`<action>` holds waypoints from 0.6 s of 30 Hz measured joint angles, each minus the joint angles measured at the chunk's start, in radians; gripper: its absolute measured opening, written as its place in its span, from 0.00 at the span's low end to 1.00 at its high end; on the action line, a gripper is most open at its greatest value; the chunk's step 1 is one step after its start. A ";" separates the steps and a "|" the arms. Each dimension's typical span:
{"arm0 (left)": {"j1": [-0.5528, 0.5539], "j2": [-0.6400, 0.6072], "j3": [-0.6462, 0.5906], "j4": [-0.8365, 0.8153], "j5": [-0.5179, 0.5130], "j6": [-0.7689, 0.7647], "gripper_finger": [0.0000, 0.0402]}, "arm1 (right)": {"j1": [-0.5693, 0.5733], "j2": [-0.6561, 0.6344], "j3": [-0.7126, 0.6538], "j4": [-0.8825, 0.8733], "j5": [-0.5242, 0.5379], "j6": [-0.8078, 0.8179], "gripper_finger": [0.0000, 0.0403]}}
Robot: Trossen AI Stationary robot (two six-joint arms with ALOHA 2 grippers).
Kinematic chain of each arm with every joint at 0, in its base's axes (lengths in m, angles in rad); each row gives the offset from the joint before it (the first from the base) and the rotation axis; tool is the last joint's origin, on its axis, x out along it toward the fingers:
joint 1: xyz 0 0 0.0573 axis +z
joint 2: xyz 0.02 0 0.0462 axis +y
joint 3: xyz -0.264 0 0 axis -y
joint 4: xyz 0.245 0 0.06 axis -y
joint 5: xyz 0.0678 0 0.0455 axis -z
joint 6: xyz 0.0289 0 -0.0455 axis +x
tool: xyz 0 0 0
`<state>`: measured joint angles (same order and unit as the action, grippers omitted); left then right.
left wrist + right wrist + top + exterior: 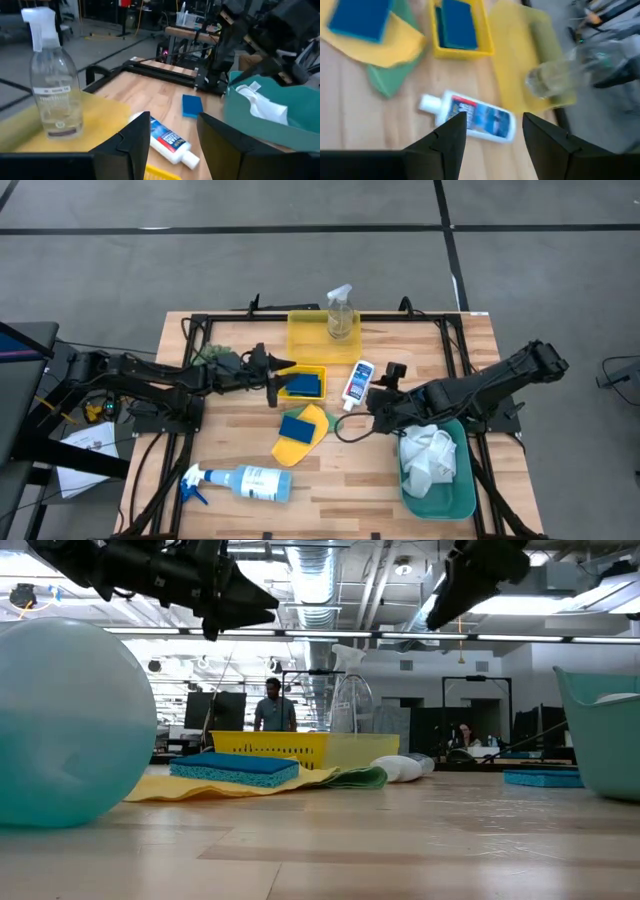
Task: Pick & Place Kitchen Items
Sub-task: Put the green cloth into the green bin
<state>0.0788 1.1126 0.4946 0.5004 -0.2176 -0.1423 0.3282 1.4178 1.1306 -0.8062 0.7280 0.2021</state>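
Observation:
My left gripper (274,387) hovers open and empty beside a small yellow tray (318,370) that holds a blue sponge (302,384). My right gripper (374,406) hangs open and empty above the table, near the small white blue-labelled bottle (357,384), which lies on its side. The clear spray bottle (340,313) stands upright in the large yellow tray (305,335). A second blue sponge (297,427) lies on the yellow cloth (312,420), which overlaps a green cloth (387,80). The blue-white spray bottle (250,482) lies on its side near the front edge. A white cloth (428,455) sits in the teal bin (455,502).
A small green plant (212,358) stands behind the left arm. Another blue sponge (191,105) lies on the wood near the bin. A black frame (300,317) borders the table. Bare wood shows at the middle front. People are in the room beyond (273,705).

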 joint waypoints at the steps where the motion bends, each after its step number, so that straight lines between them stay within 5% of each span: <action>1: 0.000 0.001 0.000 0.005 0.000 0.022 0.40 | -0.006 0.008 -0.001 0.011 -0.032 -0.007 0.46; 18: 0.000 -0.015 0.000 0.327 0.004 0.327 0.40 | 0.036 0.159 -0.011 0.342 -0.330 -0.239 0.46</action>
<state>0.0792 1.0981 0.4943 0.8275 -0.2138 0.1848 0.3637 1.5772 1.1192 -0.4641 0.3976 -0.0365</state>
